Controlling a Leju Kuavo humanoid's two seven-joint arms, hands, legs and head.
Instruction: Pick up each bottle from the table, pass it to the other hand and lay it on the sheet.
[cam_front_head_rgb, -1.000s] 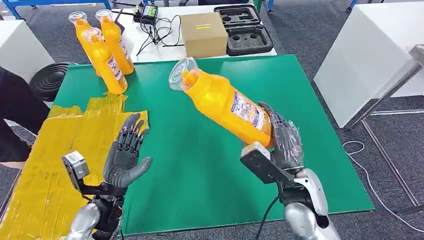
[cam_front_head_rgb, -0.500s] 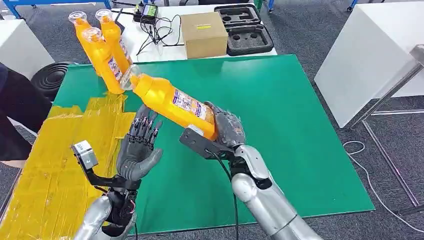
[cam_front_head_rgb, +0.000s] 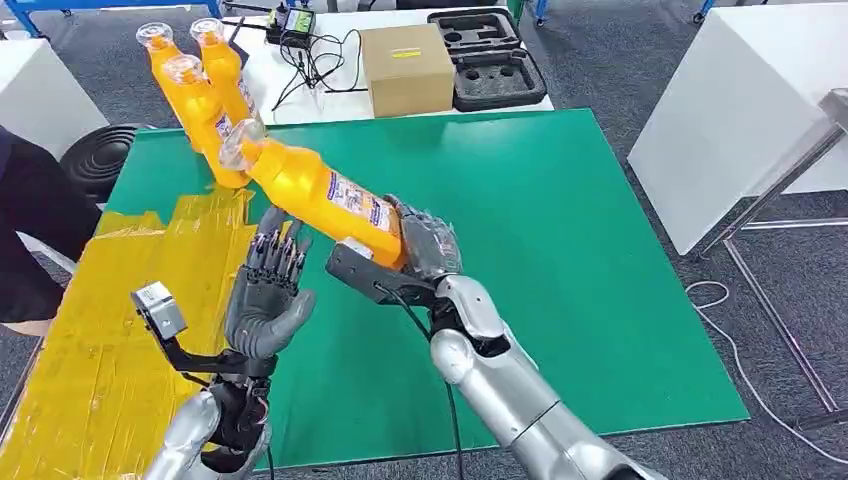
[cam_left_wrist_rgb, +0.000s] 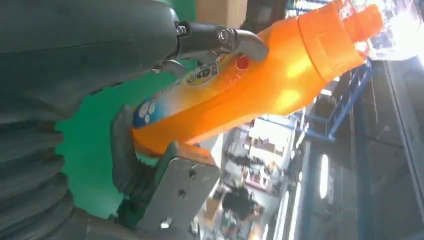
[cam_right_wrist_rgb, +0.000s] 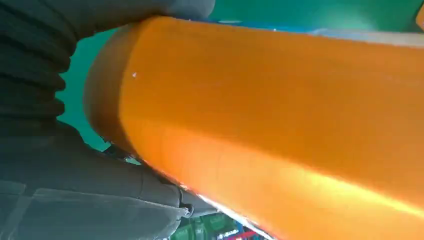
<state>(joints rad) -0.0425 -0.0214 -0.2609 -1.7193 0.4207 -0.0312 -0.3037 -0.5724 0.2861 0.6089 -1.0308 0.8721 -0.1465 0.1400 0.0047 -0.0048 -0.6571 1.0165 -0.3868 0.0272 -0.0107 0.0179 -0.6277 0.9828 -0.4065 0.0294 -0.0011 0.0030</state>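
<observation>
The right hand (cam_front_head_rgb: 428, 245) is gripping the base of the orange bottle (cam_front_head_rgb: 318, 190), whose long axis is slanting up toward the standing bottles (cam_front_head_rgb: 200, 90), its body just above the left hand's (cam_front_head_rgb: 266, 300) spread, empty fingers (cam_front_head_rgb: 280, 248).

Four orange bottles: one held bottle (cam_front_head_rgb: 318, 192) above the worktop (cam_front_head_rgb: 560, 230), three standing bottles (cam_front_head_rgb: 200, 95) at its far left corner. One yellow sheet (cam_front_head_rgb: 110, 300) at the left edge. One cardboard box (cam_front_head_rgb: 406, 68) and one black foam tray (cam_front_head_rgb: 488, 58) beyond the far edge.
</observation>
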